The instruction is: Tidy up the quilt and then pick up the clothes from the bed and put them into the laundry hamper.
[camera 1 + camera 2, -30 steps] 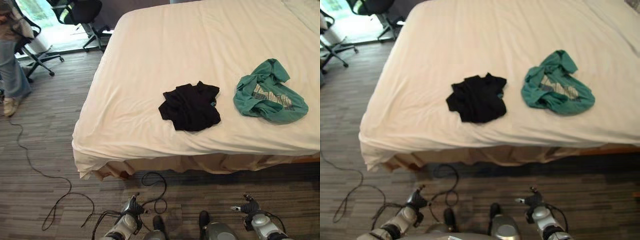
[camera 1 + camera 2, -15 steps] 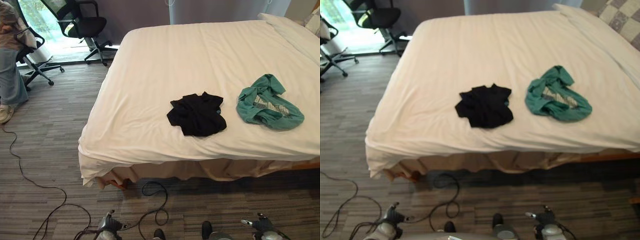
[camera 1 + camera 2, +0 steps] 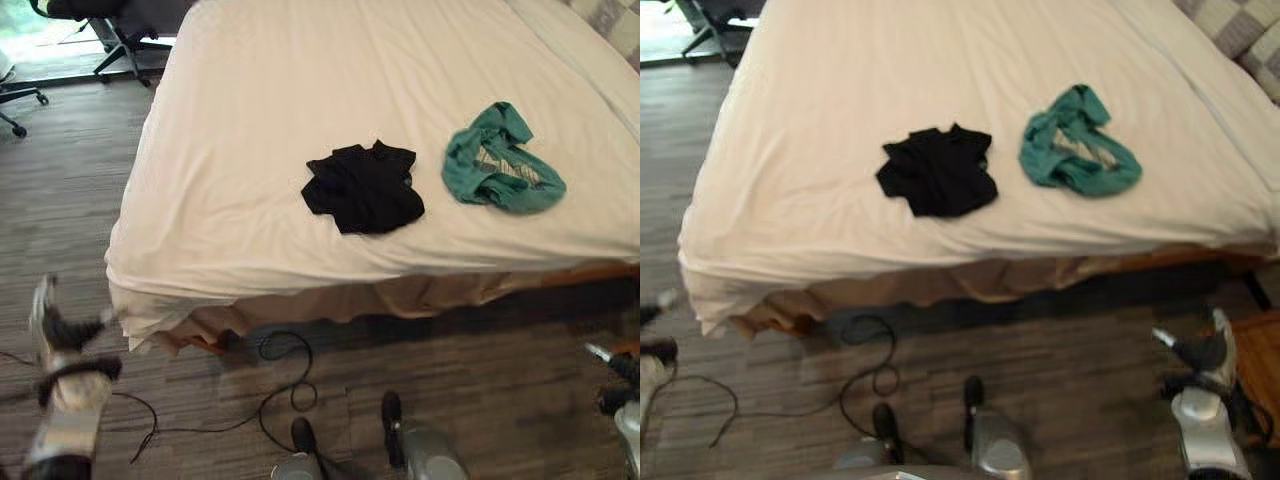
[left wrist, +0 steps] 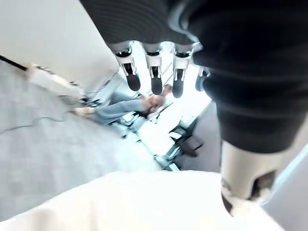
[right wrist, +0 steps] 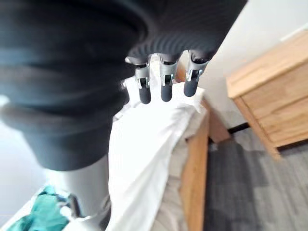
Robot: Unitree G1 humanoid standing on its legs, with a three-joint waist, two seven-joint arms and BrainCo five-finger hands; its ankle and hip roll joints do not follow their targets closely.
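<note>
a wide bed [image 3: 300,120] under a smooth pale quilt [image 3: 250,200] takes up most of the scene, its near edge hanging over a tan skirt [image 3: 400,298] above the striped wood-look floor [image 3: 60,190]. two pieces of clothing lie on the quilt, near that edge and a little apart from each other: a crumpled black shirt [image 3: 362,188] toward the middle and a bunched green shirt [image 3: 500,161] to its right, with pale print showing in its folds. at the bed's far right a checked pillow [image 3: 1230,25] sits at the head end. beyond the bed's far left corner stands a black office chair [image 3: 115,25] on a wheeled base. in the right wrist view a light wooden cabinet [image 5: 269,101] stands against the wall beside the bed frame.

the robot's left hand [image 3: 55,330] hangs low at the left, over the floor and close beside the bed's near left corner; in its wrist view the fingers [image 4: 151,77] reach out straight and hold nothing, with a seated person [image 4: 122,106] in jeans in the bright background. the right hand [image 3: 1202,365] hovers low at the right, also over the floor and away from the clothes, its fingers [image 5: 165,82] extended and empty.
</note>
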